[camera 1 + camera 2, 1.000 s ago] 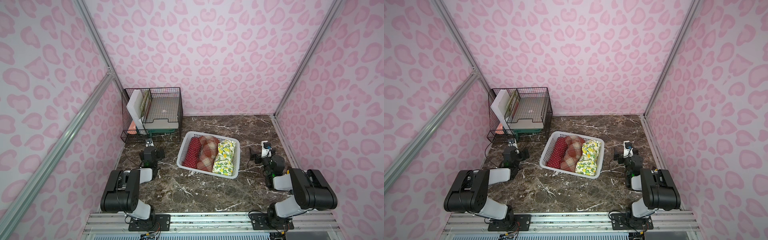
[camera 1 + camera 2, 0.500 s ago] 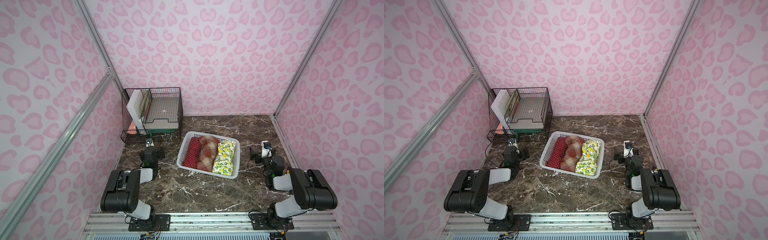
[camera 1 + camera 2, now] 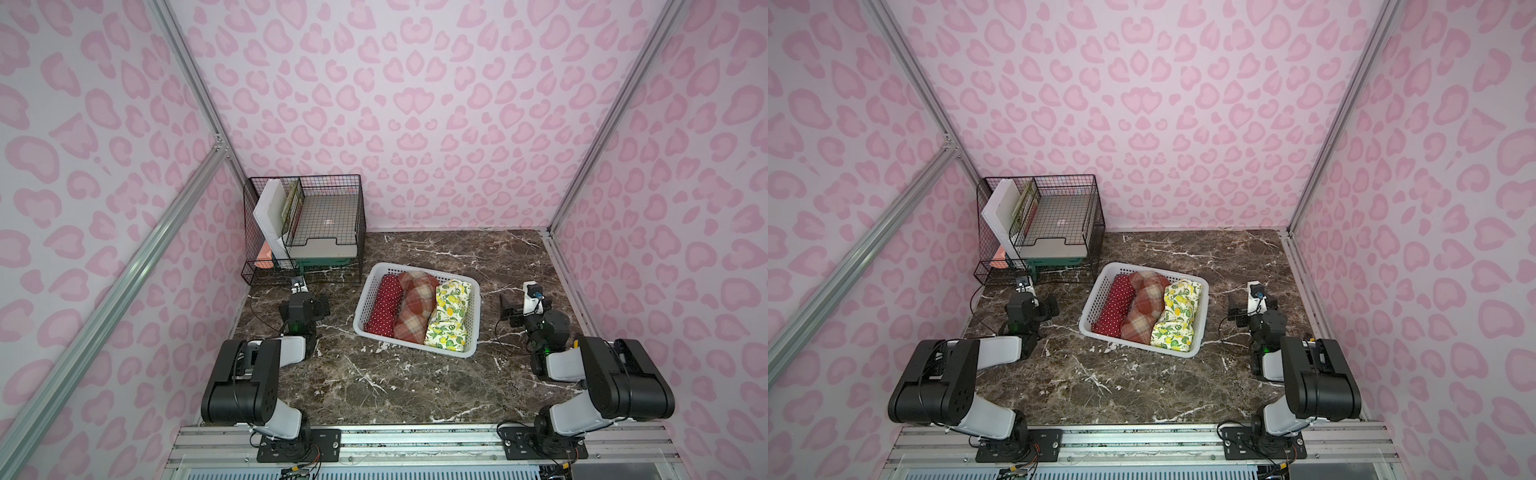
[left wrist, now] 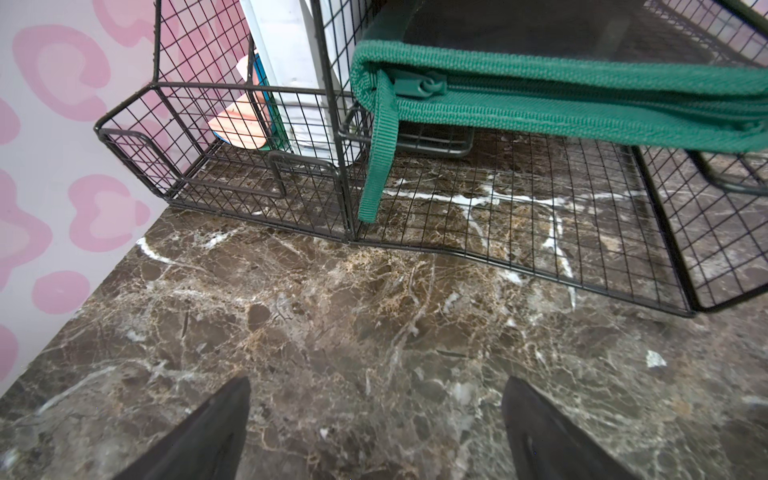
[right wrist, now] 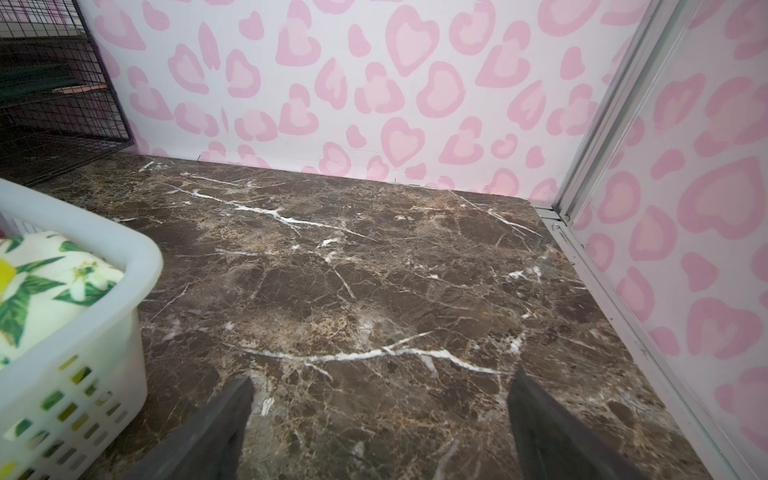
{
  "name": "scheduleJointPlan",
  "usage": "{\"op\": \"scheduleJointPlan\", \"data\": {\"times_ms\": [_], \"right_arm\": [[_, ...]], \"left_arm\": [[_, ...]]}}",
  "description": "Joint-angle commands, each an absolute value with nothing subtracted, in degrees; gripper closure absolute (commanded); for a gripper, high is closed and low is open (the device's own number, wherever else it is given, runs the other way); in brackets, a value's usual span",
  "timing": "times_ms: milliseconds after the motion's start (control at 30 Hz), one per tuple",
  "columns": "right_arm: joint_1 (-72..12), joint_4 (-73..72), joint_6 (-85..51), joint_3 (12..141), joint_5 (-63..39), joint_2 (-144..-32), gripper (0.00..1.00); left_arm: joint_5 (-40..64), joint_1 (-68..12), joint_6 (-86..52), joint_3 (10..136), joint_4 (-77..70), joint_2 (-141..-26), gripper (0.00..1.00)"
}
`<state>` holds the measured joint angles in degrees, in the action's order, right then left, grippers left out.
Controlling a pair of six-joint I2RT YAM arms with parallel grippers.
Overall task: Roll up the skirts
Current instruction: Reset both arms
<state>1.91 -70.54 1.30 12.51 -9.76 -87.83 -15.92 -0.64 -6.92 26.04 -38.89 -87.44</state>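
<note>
Three soft skirts lie side by side as rolls in the white plastic basket with little holes [image 3: 411, 344] in the middle of the brown marble table [image 3: 395, 386]. The red skirt with white dots [image 3: 384, 309] is on the left, the rust-red and beige checked skirt [image 3: 413, 309] is in the middle, and the cream skirt with yellow lemons [image 3: 451, 313] is on the right. The left gripper [image 4: 376, 382] sits left of the basket near the black wire rack [image 3: 303, 195], the right gripper [image 5: 380, 382] sits right of the basket, and both have jaws wide apart, holding nothing.
</note>
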Motion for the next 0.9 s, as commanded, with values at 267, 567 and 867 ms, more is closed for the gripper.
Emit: {"op": "scheduleJointPlan", "data": {"times_ms": [267, 567, 867], "right_arm": [[2.6, -73.8, 3.4, 11.5, -16.4, -87.1, 0.01], [1.7, -71.0, -0.9, 13.5, -4.1, -87.8, 0.01], [1.8, -71.1, -0.8, 13.5, -4.7, -87.9, 0.01]], "left_arm": [[-16.2, -0.6, -6.4, 25.9, -40.4, -87.2, 0.02], [-16.2, -0.7, -6.3, 25.9, -40.4, -87.2, 0.02], [-16.2, -0.7, -6.4, 26.0, -40.4, -87.2, 0.02]]}}
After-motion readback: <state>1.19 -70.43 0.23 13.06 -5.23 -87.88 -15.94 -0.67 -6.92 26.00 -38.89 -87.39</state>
